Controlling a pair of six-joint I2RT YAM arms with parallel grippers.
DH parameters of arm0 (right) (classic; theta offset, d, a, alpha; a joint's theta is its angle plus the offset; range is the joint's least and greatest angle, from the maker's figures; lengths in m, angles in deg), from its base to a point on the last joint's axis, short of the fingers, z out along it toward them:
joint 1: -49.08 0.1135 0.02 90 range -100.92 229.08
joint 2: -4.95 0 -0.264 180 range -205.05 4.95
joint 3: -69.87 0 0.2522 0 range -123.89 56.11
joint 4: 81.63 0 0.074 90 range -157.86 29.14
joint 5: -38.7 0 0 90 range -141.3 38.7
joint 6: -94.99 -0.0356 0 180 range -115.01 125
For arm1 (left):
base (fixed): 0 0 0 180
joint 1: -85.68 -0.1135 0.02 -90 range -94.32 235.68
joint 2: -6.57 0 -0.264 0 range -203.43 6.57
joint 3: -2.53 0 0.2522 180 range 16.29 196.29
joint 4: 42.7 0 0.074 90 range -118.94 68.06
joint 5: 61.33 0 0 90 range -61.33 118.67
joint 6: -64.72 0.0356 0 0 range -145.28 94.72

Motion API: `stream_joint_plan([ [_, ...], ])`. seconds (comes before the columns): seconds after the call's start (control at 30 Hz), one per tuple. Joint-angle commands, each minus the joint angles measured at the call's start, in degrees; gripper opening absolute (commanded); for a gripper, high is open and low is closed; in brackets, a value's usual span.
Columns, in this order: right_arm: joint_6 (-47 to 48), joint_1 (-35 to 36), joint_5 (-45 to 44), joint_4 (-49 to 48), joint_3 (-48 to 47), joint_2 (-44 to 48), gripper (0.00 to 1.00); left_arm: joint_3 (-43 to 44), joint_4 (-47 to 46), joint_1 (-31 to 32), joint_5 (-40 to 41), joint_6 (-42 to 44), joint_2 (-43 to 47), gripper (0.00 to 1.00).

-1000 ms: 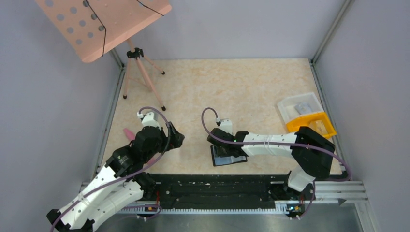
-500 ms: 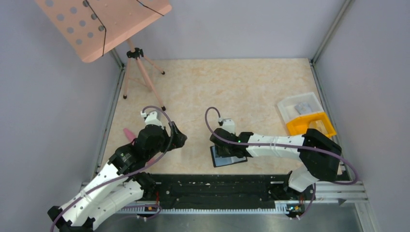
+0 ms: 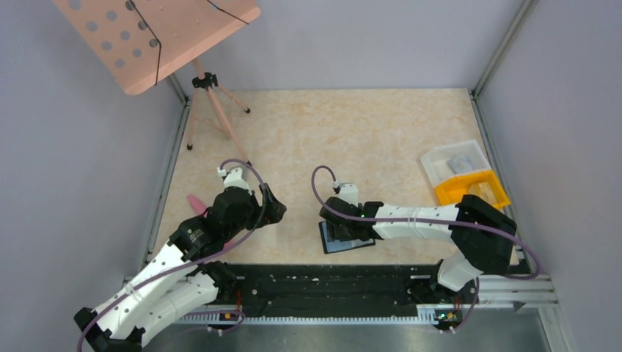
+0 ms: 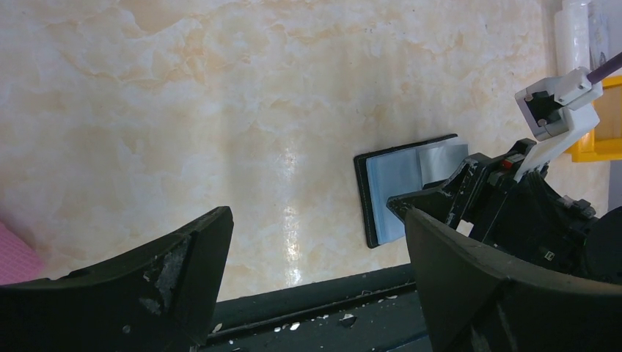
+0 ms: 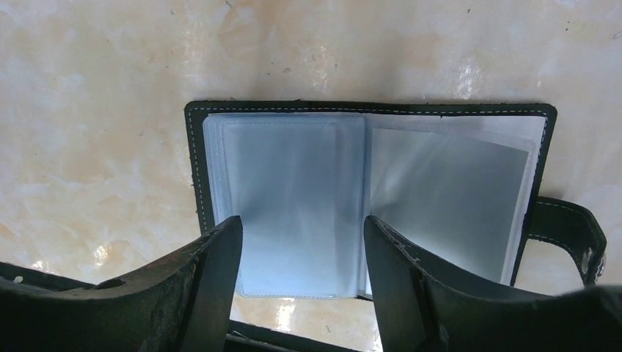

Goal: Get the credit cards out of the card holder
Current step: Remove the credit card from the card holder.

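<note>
The right gripper (image 5: pixel 301 227) holds its jaws parted with nothing between them, poised over one clear sleeve of the card holder (image 5: pixel 449 183), which lies opened flat on the table (image 5: pixel 88 59) directly beneath. The left gripper (image 4: pixel 315 220), spread wide and empty, hangs off to the holder's left. The step looks like reaching for a card. Next, a fingertip likely must catch a card's edge, though none shows plainly.

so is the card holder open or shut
Open. The card holder lies flat on the table, its clear sleeve pages spread side by side and its strap undone.
</note>
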Motion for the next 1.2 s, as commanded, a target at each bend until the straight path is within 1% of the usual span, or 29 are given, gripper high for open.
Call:
stream_joint_plan([
  [0.0, -0.5, 0.5, -1.2, -0.3, 0.1, -1.2, 0.61, 0.0, -2.9, -0.2, -0.5, 0.2, -0.3, 0.93],
  [0.27, -0.7, 0.5, -0.5, -0.5, -0.7, -0.3, 0.66, -0.9, -2.5, -0.2, 0.2, -0.1, 0.2, 0.92],
  [0.4, -1.0, 0.6, 0.3, -0.4, -1.6, -1.3, 0.66, -2.2, -2.3, -0.2, 2.5, -0.4, 1.4, 0.92],
  [0.73, -1.6, 1.4, -0.7, 1.8, -4.0, -3.7, 0.65, -2.3, -2.2, -0.1, 2.2, 0.6, 1.7, 0.92],
  [0.9, -1.9, 2.2, -2.0, 4.3, -5.9, -6.1, 0.65, -2.4, -2.0, -0.2, 2.3, 0.7, 2.7, 0.92],
  [1.0, -2.2, 2.3, -3.0, 6.3, -6.9, -7.3, 0.62, -2.3, -1.7, -0.1, 2.3, 0.9, 3.0, 0.92],
  [1.17, -2.0, 2.3, -1.6, 4.6, -6.8, -7.1, 0.48, -2.1, -1.3, -0.2, 2.1, 0.8, 3.4, 0.92],
])
